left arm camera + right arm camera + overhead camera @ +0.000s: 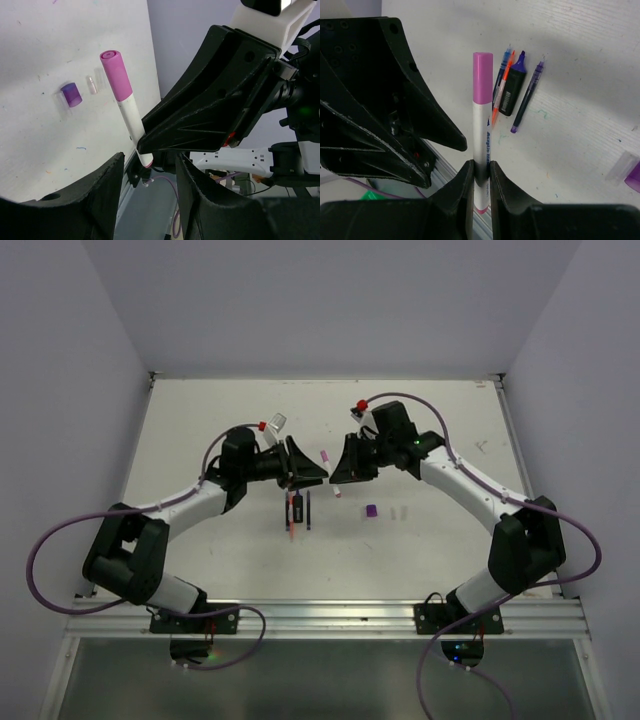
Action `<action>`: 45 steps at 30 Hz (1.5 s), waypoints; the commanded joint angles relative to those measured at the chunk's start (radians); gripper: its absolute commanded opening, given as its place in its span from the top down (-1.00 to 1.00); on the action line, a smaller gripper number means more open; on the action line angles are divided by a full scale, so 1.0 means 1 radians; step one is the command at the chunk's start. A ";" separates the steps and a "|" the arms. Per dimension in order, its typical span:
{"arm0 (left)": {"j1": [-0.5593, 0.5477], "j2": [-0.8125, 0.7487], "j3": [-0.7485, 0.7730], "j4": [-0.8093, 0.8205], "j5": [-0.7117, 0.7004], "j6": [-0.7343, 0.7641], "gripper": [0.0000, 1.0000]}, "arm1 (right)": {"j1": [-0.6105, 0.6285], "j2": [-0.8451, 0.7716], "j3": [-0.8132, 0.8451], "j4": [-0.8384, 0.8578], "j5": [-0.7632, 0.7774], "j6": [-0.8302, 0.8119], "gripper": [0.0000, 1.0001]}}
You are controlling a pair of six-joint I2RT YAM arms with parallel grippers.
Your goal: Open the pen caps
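Right jaws narrow, clamped on white-barrelled plastic pen w/ pink cylindrical cap, above white worktop. Left jaws wide, holding nothing, near pen's other end.

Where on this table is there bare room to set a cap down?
Free: the far strip of table beyond the left fingers and right fingers, and the near strip between the pens and the rail. Crowded: the centre, around fingers, pens and purple cap.

our white ink-smudged table, plain pale walls around us at 9, 12 and 3 o'clock, metal rail at 6, soft even light
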 commanded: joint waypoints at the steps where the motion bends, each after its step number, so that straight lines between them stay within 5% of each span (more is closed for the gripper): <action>1: -0.017 0.010 0.001 0.041 -0.014 -0.031 0.03 | 0.013 -0.018 -0.004 0.066 -0.026 0.029 1.00; 27: -0.022 0.062 0.056 0.006 -0.089 -0.048 0.19 | 0.051 -0.041 -0.025 0.117 -0.037 0.072 1.00; 35: -0.022 0.071 0.068 0.019 -0.075 -0.062 0.50 | 0.065 -0.045 -0.036 0.140 -0.029 0.086 1.00; 39: -0.022 0.066 0.070 0.021 -0.052 -0.054 1.00 | 0.067 -0.038 -0.025 0.116 0.000 0.086 1.00; 41: -0.020 0.065 0.076 -0.005 -0.034 -0.008 1.00 | 0.067 -0.037 -0.001 0.083 0.020 0.074 0.69; 45: 0.000 0.060 0.093 -0.108 -0.023 0.143 1.00 | 0.065 -0.047 0.035 -0.024 0.032 0.049 0.54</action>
